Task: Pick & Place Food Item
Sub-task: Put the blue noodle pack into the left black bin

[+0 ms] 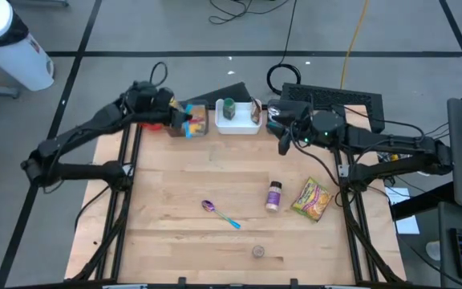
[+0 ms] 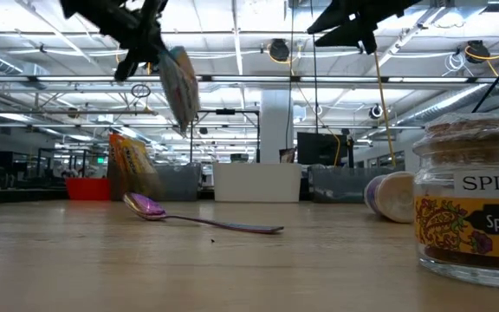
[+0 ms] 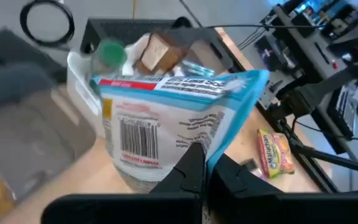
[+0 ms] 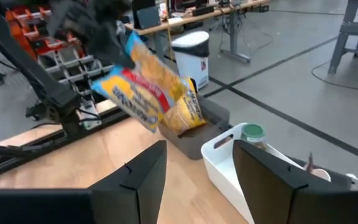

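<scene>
The left gripper (image 1: 184,120) is pinched tight on the edge of a glossy snack pouch (image 3: 166,124), holding it in the air over the grey bin (image 1: 189,120) at the far edge of the wooden table (image 1: 175,201); the left wrist view shows the two dark fingers (image 3: 188,171) closed flat on the pouch's blue-trimmed side, barcode facing the camera, while the right wrist view shows its yellow and red printed face hanging tilted above the bin. The right gripper (image 1: 282,138) hovers beside the white bin (image 1: 239,126), its fingers parted about halfway with nothing between them. The grey bin is a shallow dark plastic tray and already holds another yellow packet, partly hidden under the pouch. The white bin, just beside it, is a smooth rectangular tub holding a green-lidded jar (image 1: 228,107) and a brown wrapped item (image 1: 254,110). On the open planks, well apart from the bins, lie a crinkled yellow noodle packet (image 1: 312,198), a small spice bottle (image 1: 273,196) on its side just beside it, a purple-bowled spoon (image 1: 219,213) with a blue handle, and a squat glass spice jar (image 1: 257,252) near the front edge.
</scene>
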### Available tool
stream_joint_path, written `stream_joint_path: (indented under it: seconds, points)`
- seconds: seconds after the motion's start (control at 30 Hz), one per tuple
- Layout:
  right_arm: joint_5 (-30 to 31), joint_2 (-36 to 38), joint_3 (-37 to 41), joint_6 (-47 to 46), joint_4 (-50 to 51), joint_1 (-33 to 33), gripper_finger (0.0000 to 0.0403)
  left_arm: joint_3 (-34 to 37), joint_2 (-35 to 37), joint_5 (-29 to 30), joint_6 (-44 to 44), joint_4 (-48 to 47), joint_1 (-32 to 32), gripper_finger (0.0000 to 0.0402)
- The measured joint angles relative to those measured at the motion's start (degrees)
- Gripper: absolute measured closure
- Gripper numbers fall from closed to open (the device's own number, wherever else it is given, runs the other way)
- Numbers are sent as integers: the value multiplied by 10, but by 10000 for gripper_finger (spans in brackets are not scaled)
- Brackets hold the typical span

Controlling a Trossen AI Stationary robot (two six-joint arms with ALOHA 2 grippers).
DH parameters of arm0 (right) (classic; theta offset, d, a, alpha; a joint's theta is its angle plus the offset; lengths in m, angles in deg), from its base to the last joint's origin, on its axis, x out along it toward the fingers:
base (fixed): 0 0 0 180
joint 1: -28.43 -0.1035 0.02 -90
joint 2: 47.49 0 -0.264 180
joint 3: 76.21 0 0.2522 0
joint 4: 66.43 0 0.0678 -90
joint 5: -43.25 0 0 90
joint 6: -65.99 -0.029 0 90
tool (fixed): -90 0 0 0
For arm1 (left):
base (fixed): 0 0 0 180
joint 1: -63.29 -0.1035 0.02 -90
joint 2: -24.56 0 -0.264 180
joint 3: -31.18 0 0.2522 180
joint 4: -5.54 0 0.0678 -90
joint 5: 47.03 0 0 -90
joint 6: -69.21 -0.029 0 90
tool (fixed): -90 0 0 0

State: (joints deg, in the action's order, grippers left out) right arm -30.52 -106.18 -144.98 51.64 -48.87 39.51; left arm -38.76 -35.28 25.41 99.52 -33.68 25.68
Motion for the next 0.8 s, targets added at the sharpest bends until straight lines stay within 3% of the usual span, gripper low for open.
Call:
stream_joint_path:
  seconds: [0.1,0.27,0.53,0.8]
  points:
    - [0,0,7,-9,-22,0,229,46,27,-11,20,10,-20,399]
    - [0,-5,8,-21,-40,1,231,63,29,-72,23,7,-86,400]
    - [0,-22,9,-21,-64,1,232,62,-51,-205,13,7,-199,400]
    - [-1,-26,9,20,-62,25,232,18,-134,-205,-2,11,-222,400]
